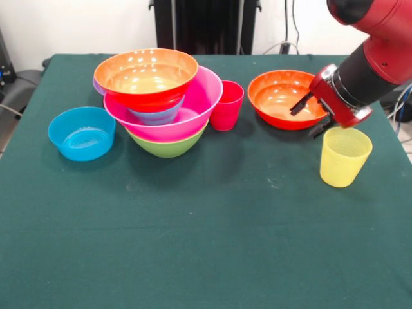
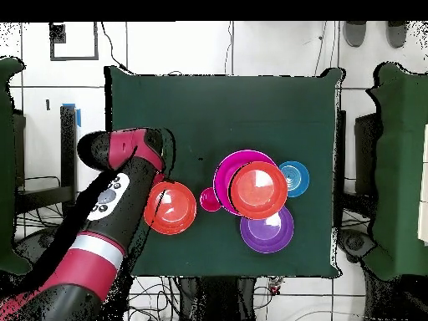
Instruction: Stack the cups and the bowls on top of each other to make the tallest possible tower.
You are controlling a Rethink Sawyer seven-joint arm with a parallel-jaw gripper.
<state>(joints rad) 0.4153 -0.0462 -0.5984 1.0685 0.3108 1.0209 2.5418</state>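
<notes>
Green cloth covers the tabletop point(image 1: 193, 257); the lower half of the front frame is bare cloth. Right of centre, a yellow cup point(image 1: 345, 156) stands upright, mouth up. Just above it hangs the claw point(image 1: 311, 117), black fingers point(image 1: 299, 105) spread apart with nothing between them, tips over the near rim of an orange bowl point(image 1: 283, 98) at upper right. Red arm point(image 1: 376, 55) enters from the top right corner.

At left, a small blue bowl point(image 1: 82, 132) sits alone, near the tower point(image 1: 158, 103). Tower, bottom to top: green bowl point(image 1: 168, 147), big pink bowl point(image 1: 199, 103), a blue bowl point(image 1: 158, 116), a wide orange bowl point(image 1: 147, 71) on top, tilted slightly. Red cup point(image 1: 227, 105) stands upright just beside the pink bowl's right rim, whether touching I cannot tell. A purple bowl point(image 2: 267, 231) shows behind the tower, clearest in the overhead view.
</notes>
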